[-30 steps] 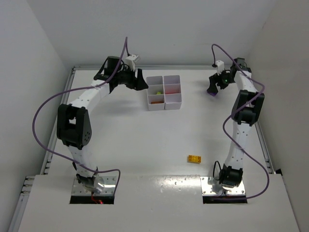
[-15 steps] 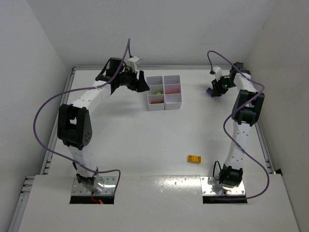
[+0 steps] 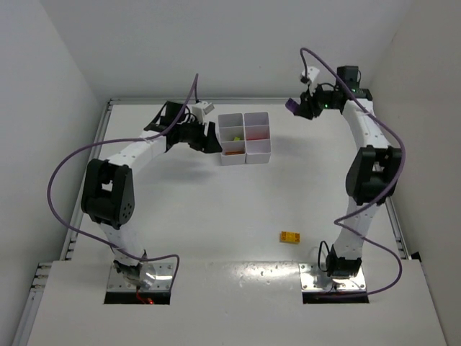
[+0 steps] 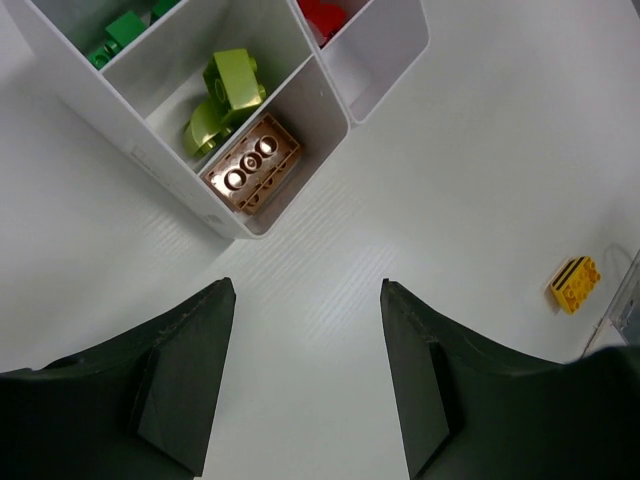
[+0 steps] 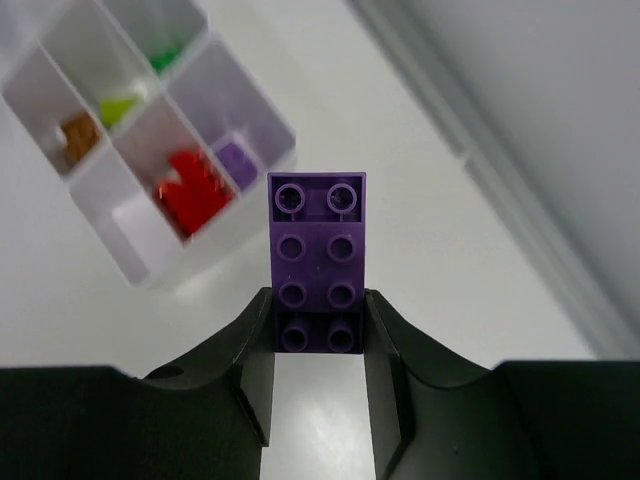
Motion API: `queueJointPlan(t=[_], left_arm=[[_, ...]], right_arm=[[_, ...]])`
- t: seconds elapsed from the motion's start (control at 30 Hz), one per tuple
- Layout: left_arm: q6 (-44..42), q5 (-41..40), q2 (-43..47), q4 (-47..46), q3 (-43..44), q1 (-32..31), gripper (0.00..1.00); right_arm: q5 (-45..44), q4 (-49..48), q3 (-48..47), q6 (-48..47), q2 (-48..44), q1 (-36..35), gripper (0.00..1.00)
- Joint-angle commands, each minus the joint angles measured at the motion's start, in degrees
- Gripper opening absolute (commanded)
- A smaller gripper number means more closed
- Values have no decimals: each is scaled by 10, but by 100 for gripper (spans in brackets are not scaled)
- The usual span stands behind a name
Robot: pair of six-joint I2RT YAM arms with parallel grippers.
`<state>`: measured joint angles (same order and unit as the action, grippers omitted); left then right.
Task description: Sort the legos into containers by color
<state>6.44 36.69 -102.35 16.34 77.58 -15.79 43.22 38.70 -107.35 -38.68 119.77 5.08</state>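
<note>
My right gripper (image 5: 317, 300) is shut on a purple lego (image 5: 317, 250), a two-by-four brick held by its near end, studs facing the camera. In the top view this purple lego (image 3: 292, 107) hangs above the table, right of the white containers (image 3: 245, 136). The cells (image 5: 112, 148) hold red (image 5: 190, 190), purple (image 5: 237, 160), orange-brown (image 4: 252, 172), lime (image 4: 225, 100) and green (image 4: 120, 30) legos. My left gripper (image 4: 307, 290) stands open and empty just left of the tray (image 4: 335, 105), seen in the top view too (image 3: 210, 137). A yellow lego (image 3: 290, 236) lies alone on the near table.
A raised rail (image 5: 480, 150) runs along the table's back and right edges, close to the white walls. The yellow lego (image 4: 574, 285) shows at the right edge of the left wrist view. Purple cables loop off both arms.
The right gripper shut on the purple lego at the back right, lifted it and swung left toward the tray. The left gripper crept slightly nearer the tray.
</note>
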Motion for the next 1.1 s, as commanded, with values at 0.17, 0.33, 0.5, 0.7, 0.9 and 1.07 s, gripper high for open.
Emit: queueJointPlan(t=[0.17, 0.33, 0.5, 0.7, 0.9, 1.07], left_arm=[[-6, 8, 31, -24, 18, -10, 66], [-6, 3, 31, -24, 31, -10, 66], [-6, 3, 31, -24, 37, -10, 66], [-6, 3, 31, -24, 42, 1, 66], [-6, 3, 21, -24, 49, 7, 66], [-1, 15, 8, -18, 60, 17, 66]], right_arm=[[35, -167, -79, 130, -7, -68, 8], [6, -191, -109, 159, 32, -93, 8], [-8, -202, -121, 159, 57, -114, 9], [-33, -185, -131, 100, 77, -139, 10], [-61, -144, -131, 30, 94, -162, 11], [-82, -126, -126, -15, 106, -169, 11]])
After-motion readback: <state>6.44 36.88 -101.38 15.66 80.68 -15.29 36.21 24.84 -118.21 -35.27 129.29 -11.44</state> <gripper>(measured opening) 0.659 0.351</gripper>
